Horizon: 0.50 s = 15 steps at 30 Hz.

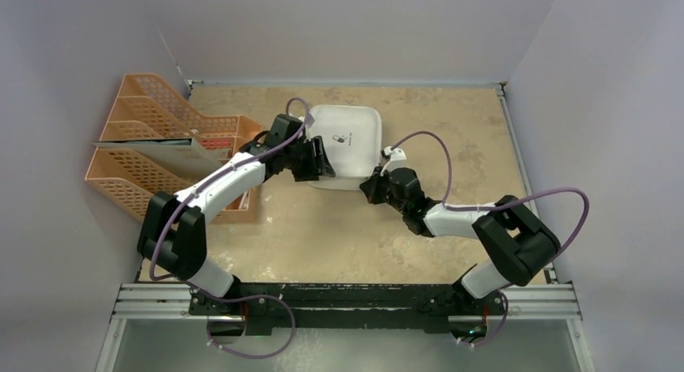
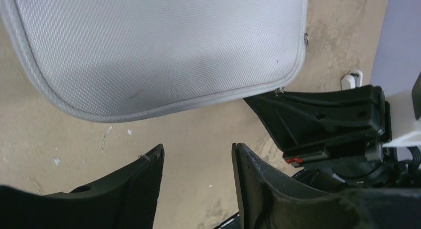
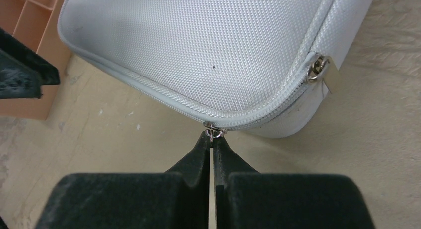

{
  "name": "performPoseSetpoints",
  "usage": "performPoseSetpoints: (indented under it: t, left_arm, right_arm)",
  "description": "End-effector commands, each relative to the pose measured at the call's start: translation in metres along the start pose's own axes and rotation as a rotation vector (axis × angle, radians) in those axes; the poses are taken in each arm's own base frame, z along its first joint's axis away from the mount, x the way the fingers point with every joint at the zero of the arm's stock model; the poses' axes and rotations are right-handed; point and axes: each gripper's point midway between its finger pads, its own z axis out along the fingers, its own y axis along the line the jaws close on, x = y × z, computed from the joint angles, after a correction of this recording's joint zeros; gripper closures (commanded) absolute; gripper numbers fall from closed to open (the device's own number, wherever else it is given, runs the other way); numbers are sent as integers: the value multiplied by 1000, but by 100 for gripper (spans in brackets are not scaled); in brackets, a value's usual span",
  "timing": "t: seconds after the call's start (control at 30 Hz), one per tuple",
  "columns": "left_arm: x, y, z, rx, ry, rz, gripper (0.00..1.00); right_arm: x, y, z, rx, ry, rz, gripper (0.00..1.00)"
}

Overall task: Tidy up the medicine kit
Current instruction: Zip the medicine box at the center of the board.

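Right wrist view: your right fingers (image 3: 206,145) are pressed together, pinching the tiny zip pull (image 3: 214,131) on the medicine kit (image 3: 208,50), which lies closed on the counter (image 1: 339,227). Your left fingers (image 2: 150,172) are spread, empty, just short of it. The pull may slip, or the unheld kit drag. The top and right wrist views show the orange trays (image 1: 153,138) beside it

Legible markings: one sign, no readable words or numbers.

The pale grey-white rounded-square soft-shell case (image 1: 356,119) carries a small dark logo (image 1: 348,140), a rounded pill-like sign, near the middle of its lid in the top view. Any lettering beside that logo is too small to make out. In both wrist views the case fabric shows only a plain weave.
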Motion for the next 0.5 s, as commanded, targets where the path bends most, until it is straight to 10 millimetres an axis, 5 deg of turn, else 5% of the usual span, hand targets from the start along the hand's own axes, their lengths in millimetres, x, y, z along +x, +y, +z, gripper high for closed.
performPoseSetpoints:
  t: [0.0, 0.27, 0.47]
  left_arm:
    - [-21, -14, -3, 69, -131, -180, 48]
    - [-17, -10, 24, 52, -140, -274, 38]
    - [-10, 15, 41, -54, -134, -264, 38]
  right_arm:
    - [-22, 31, 2, -62, -95, 14, 100]
    - [-12, 50, 9, -92, -78, -15, 100]
    - [-6, 46, 11, -67, -63, -42, 100]
